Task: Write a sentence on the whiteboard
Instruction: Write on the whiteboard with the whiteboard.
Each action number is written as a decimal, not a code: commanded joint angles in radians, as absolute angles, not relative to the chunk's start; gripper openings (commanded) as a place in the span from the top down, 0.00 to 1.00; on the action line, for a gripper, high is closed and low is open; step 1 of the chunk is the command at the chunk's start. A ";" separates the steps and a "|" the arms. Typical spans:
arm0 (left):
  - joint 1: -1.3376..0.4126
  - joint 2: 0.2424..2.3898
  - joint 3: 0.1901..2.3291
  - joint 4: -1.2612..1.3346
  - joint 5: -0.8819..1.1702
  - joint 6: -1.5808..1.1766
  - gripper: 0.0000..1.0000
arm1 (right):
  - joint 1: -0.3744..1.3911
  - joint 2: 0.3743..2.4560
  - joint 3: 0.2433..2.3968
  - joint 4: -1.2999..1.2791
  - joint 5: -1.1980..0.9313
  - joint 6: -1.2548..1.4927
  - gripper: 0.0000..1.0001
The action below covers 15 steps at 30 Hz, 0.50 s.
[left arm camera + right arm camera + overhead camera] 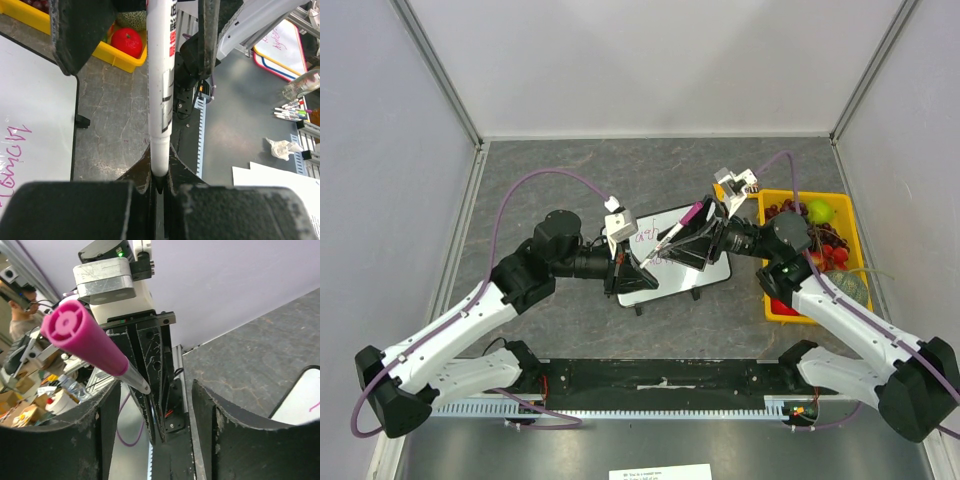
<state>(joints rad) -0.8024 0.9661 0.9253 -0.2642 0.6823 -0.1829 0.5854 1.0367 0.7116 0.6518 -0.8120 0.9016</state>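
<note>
Sentence (14, 137) on whiteboard (40, 75): pink strokes (sideways), seemingly illegible; marker (161, 90) print unreadable.

A yellow bin (781, 311) stands at the right of the grey desk (560, 165), holding dark grapes (828, 236), a green fruit (820, 211), a red fruit (126, 42) and a netted melon (850, 289). A white marker (161, 90) with a pink cap (85, 340) slants above the desk. Pale walls (650, 60) enclose it.

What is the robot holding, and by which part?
The left gripper clamps a white marker by its tapered end; the right gripper is open, holding nothing.
</note>
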 commanded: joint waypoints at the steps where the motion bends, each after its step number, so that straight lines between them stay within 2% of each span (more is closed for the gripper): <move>1: -0.802 0.969 0.965 -0.279 0.727 -0.140 0.98 | 0.583 1.065 0.745 0.773 -0.923 0.973 0.39; 10: -0.802 0.996 0.969 -0.295 0.749 -0.143 0.98 | 0.598 1.111 0.772 0.773 -0.968 0.989 0.52; 13: -0.801 0.989 0.966 -0.296 0.733 -0.146 0.98 | 0.604 1.118 0.778 0.770 -0.983 0.985 0.65; 15: -0.802 0.983 0.962 -0.296 0.724 -0.146 0.98 | 0.607 1.118 0.781 0.756 -0.988 0.974 0.83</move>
<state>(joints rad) -0.8024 0.9955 0.9283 -0.3035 0.7147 -0.1795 0.5991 1.1149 0.7303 0.7353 -0.9474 0.9756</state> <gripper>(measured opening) 0.053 0.297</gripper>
